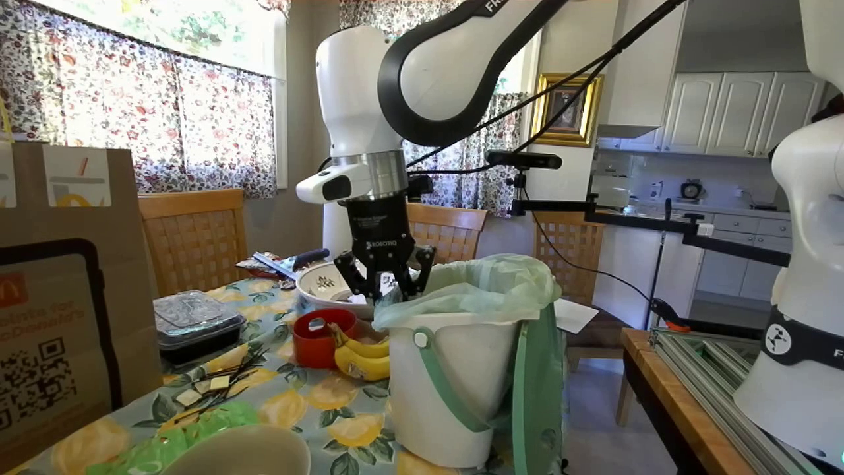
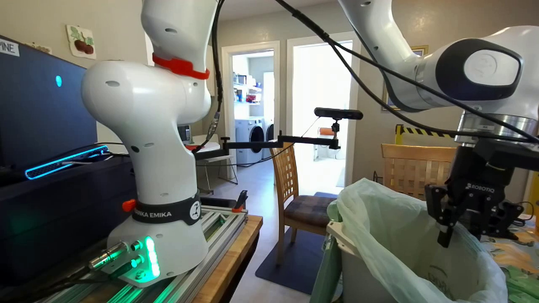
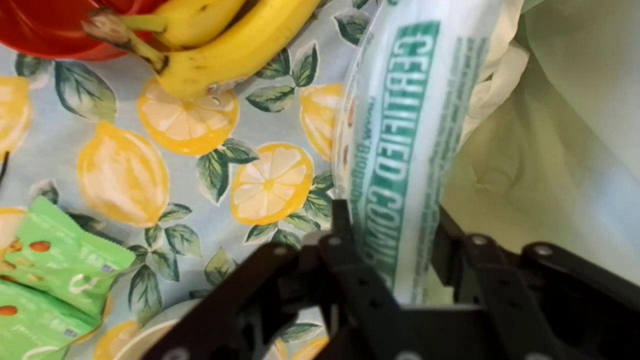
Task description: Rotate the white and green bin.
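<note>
Floral curtains (image 1: 181, 122) glow behind the lemon-patterned desk (image 1: 283, 396), where the white and green bin (image 1: 476, 369) stands upright near some bananas (image 1: 368, 361). The robot arm (image 1: 362, 92) hangs over it, its jaws parted astride the rim (image 1: 461, 321) and liner (image 3: 405, 125); whether they're pressing on anything, I can't tell.

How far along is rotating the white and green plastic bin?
Done: the black Robotiq gripper is at the bin. In hand: fingers straddle the rim and its pale green plastic liner; firm hold uncertain. Left: likely finishing the release, then lifting away; rotation so far unclear.
</note>
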Robot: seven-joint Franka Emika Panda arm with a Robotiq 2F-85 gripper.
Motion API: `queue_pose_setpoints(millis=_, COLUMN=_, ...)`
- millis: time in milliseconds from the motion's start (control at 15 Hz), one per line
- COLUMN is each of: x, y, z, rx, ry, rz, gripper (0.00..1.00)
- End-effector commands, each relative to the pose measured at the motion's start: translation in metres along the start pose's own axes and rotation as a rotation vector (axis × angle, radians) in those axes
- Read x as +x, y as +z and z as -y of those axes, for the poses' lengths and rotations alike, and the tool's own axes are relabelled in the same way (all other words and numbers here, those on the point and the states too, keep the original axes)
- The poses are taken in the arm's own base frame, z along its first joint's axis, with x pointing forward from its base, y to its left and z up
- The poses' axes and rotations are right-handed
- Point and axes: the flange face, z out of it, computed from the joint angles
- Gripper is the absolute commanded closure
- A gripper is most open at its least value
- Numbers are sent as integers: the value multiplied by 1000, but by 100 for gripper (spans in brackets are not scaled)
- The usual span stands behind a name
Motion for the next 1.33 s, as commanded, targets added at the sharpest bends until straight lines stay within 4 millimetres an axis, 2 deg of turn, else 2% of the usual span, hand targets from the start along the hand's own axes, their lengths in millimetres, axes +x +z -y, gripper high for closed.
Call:
queue_pose_setpoints(millis=0, x=-13, y=-39, z=10, rx=-11, ry=106, rz=-88, gripper=28)
queue_pose_setpoints(millis=200, x=-29, y=-74, z=18, rx=-12, ry=264, rz=-179, gripper=5)
queue_pose_setpoints(millis=267, x=-38, y=-89, z=23, rx=-12, ry=313, rz=-207, gripper=1)
queue_pose_setpoints(millis=400, x=-55, y=-115, z=33, rx=-8, ry=420, rz=-238, gripper=0)
queue_pose_setpoints(millis=600, x=-82, y=-142, z=46, rx=-31, ry=579, rz=-274, gripper=0)
queue_pose_setpoints(millis=800, x=-103, y=-155, z=53, rx=-73, ry=735, rz=-303, gripper=1)
queue_pose_setpoints(millis=933, x=-112, y=-156, z=59, rx=-108, ry=833, rz=-328, gripper=0)
queue_pose_setpoints(millis=1200, x=-117, y=-144, z=69, rx=-159, ry=1031, rz=-360, gripper=0)
queue_pose_setpoints(millis=1267, x=-119, y=-151, z=54, rx=-152, ry=939, rz=-329, gripper=0)
